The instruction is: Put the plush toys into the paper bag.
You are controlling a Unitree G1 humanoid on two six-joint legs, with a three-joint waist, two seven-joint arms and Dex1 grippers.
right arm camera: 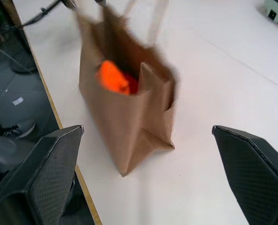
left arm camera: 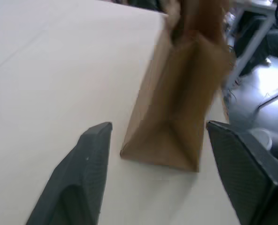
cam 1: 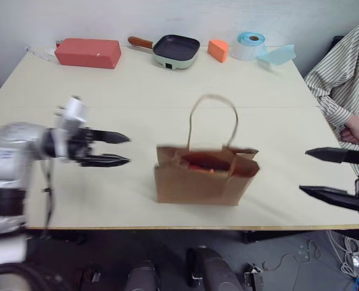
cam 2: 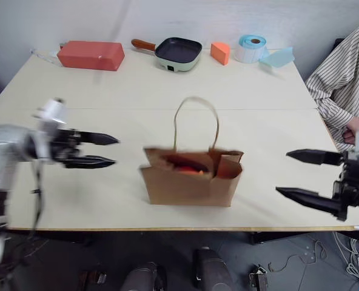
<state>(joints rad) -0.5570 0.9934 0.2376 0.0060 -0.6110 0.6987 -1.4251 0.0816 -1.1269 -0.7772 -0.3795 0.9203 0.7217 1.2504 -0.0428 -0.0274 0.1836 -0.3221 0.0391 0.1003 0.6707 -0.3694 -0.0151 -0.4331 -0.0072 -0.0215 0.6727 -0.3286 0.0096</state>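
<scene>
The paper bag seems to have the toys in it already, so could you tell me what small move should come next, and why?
Probably just draw both arms a little further back and stop. The paper bag stands upright on the table, with the orange toy and something red inside. The left tool and right tool are open, empty and clear of the bag.

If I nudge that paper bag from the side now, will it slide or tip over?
The paper bag would probably tip or crumple rather than slide: it stands tall on a narrow base, its thin walls already creased. It looks light, holding just the orange plush toy and something red. The handles stand upright.
</scene>
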